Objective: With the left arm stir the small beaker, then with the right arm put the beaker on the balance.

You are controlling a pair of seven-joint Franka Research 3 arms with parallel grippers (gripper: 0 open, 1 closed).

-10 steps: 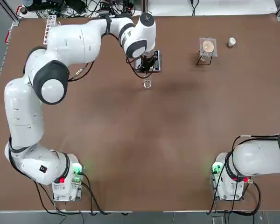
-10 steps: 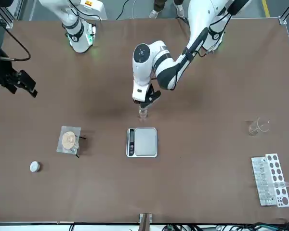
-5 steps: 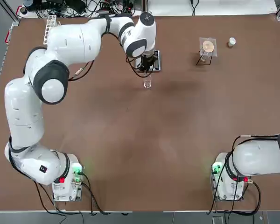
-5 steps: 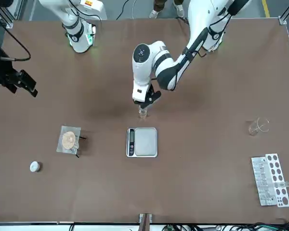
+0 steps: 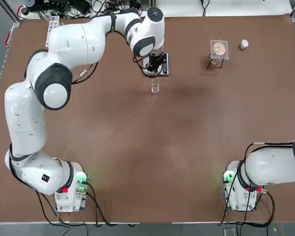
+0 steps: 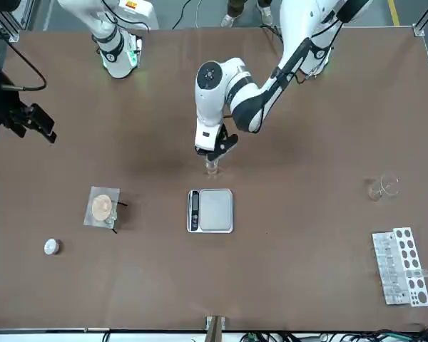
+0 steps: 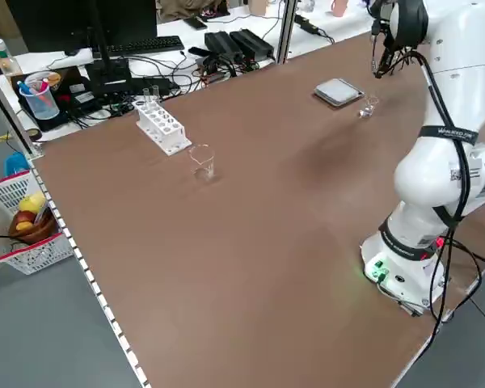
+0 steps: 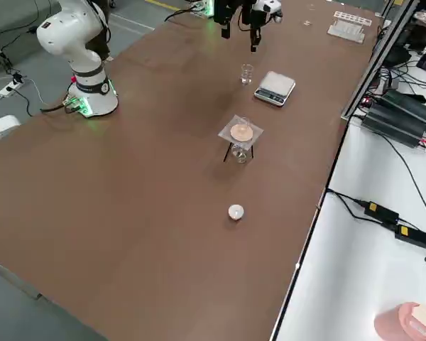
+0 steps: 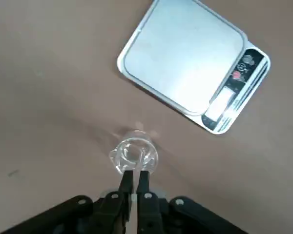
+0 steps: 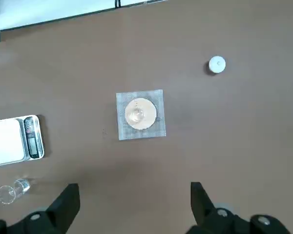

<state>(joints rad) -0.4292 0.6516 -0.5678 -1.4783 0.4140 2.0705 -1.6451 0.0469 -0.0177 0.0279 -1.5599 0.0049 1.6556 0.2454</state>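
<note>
- We see the small beaker (image 9: 134, 155) upright on the bare table, just beside the balance (image 9: 185, 56), on the robot's side of it; it is not on the pan.
- We have the left gripper (image 9: 136, 171) right above the beaker, its fingers clenched on a thin glass rod (image 9: 140, 158) that reaches down into the glass.
- We find the balance flat on the table, its dark control strip (image 6: 195, 211) along the edge toward the robot's right.
- Toward the robot's right from the balance, we see a small stand (image 6: 102, 206) with a square of gauze, a round pale disc on top and a little glass piece underneath.
- Farther out, we spot a round white cap (image 6: 51, 246) on the table, near the stand.
- We see the right gripper (image 10: 136, 192) with its fingers spread wide and nothing between them, above the table on the robot's right, well apart from the beaker.
- On the robot's left, we see a larger empty glass (image 7: 202, 164) near a white tube rack (image 6: 403, 267), which has clear tubes standing upright in its holes.
- We notice a person's legs (image 6: 235, 8) beyond the table, on the robot's side.
</note>
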